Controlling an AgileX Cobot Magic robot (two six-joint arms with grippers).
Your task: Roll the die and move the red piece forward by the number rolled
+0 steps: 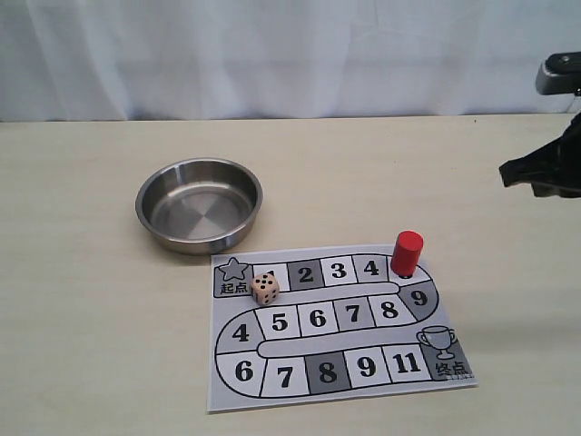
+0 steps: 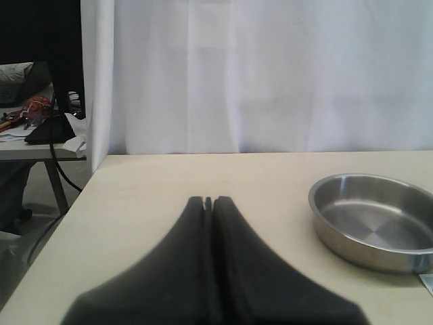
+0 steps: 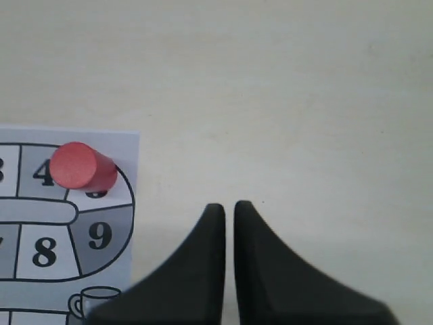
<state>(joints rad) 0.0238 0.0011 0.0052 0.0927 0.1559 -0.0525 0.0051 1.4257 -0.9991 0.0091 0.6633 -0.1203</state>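
The small tan wooden die with black pips [image 1: 265, 289] lies on the printed paper game board [image 1: 227, 391] beside the start star, the red cylinder piece [image 1: 406, 252] stands just past square 4, and the left and right jaws are pressed together, empty, so the task looks essentially finished.

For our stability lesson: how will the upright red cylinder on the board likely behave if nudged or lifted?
The red piece stands taller than wide, so a high nudge would probably tip it. Fallen, its round side would likely roll on the flat board. It looks rigid and smooth: a pinch should hold, though it might slip.
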